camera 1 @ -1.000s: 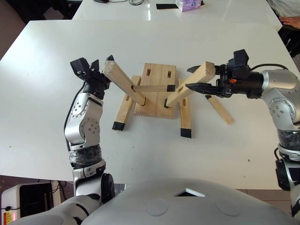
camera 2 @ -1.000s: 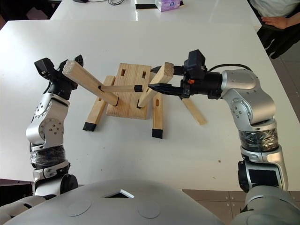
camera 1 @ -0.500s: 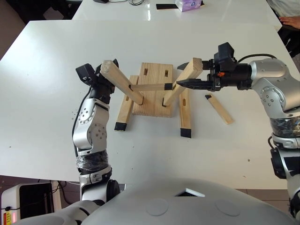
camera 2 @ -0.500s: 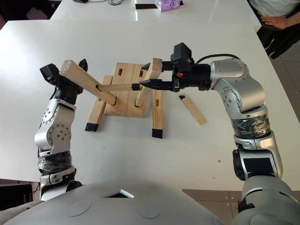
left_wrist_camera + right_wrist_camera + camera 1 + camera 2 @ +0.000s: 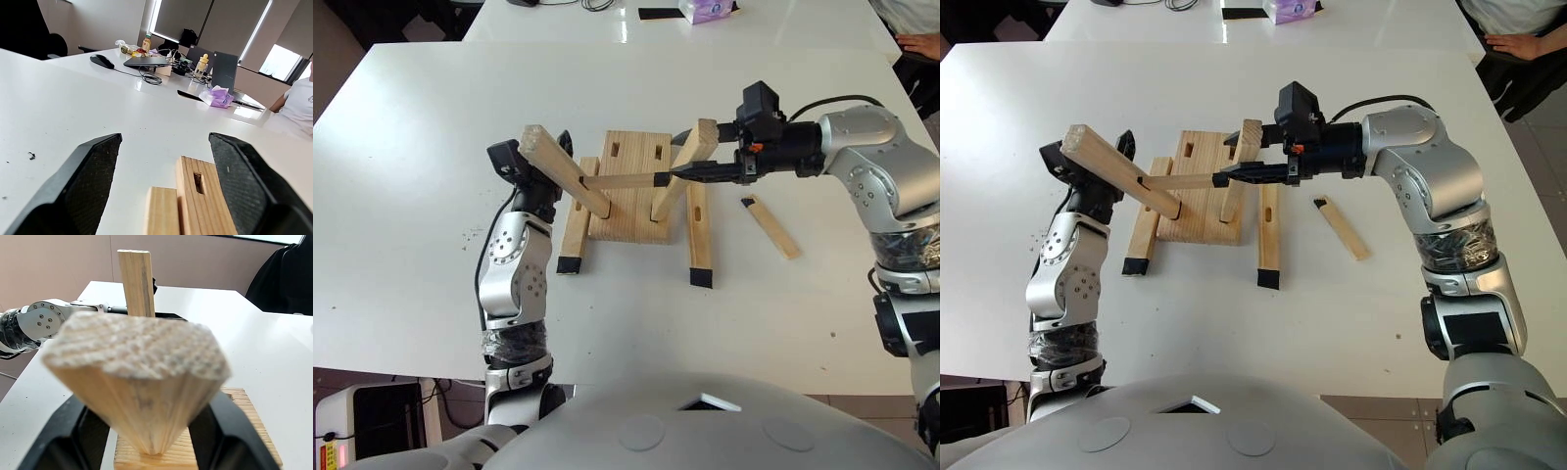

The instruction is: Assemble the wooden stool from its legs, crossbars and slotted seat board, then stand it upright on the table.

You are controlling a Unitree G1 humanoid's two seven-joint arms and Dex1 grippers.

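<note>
A: Where's the stool at?
B: Seat board (image 5: pixel 628 223) is lying flat. Left leg (image 5: pixel 566 174) and right leg (image 5: pixel 672 194) are leaning in its slots, w/ the crossbar (image 5: pixel 622 181) bridging them above it.
A: Jaws?
B: Right gripper (image 5: pixel 690 157) is clamping the right leg's top. Left gripper (image 5: pixel 534 150) is sitting spread beside the left leg's top, w/ a gap showing.
A: Handling?
B: Prob. light, stiff wood w/ loose joints. I'm leaning toward holding near the leg tops.
</note>
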